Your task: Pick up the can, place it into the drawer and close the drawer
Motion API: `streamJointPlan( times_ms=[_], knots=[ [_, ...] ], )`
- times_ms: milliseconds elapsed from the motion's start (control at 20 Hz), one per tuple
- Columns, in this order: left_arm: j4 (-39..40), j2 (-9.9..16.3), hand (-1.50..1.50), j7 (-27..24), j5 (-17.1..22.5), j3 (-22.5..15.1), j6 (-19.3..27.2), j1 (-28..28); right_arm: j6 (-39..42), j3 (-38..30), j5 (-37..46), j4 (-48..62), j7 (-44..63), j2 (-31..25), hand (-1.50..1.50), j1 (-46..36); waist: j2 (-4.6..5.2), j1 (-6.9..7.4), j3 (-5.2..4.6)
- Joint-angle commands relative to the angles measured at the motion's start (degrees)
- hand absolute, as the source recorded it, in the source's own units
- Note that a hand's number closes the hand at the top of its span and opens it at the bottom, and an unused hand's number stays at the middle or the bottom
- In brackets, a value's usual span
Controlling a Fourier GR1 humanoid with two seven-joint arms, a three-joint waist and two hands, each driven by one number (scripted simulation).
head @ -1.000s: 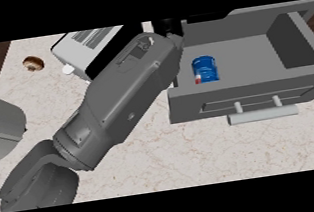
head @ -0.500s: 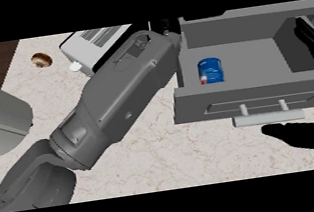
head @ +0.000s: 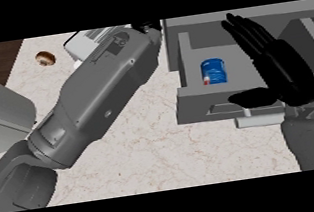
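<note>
Head view shows the right hand (head: pixel 283 67) with fingers (head: pixel 248 32) straight and spread, holding nothing, over the open drawer (head: pixel 184 64). Its thumb lies near the drawer's front. The can (head: pixel 213 71) lies inside, just left of the fingers.

a kitchen: marble counter (head: pixel 166 147), open grey drawer (head: pixel 182 54), toaster (head: pixel 91 39) at the back
</note>
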Motion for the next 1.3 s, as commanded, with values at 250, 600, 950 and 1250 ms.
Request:
streamJointPlan(
  times_ms=[250,600,950,1250],
  knots=[
    [-8.2,4.5,-1.50,5.1,-3.4,-1.5,4.0,2.6,-14.4,1.7,12.5,26.4,-1.9,1.1,-1.50,-9.2,0.08,0.89,0.05],
    [-15.9,9.9,-1.50,6.6,-5.3,-1.1,2.5,9.2,-25.3,-1.8,15.3,45.7,-4.2,0.9,-1.50,-16.2,0.22,1.31,0.06],
    [-20.3,15.7,-1.50,10.3,-6.9,0.5,1.3,11.3,-35.3,-3.9,17.8,56.6,-5.4,1.1,-1.50,-21.2,0.34,0.31,0.07],
    [-24.6,16.2,-1.50,12.0,-7.1,0.7,1.9,12.7,-42.0,-8.0,18.1,67.3,-4.6,0.1,-1.50,-28.2,0.92,2.30,0.11]
  ],
)
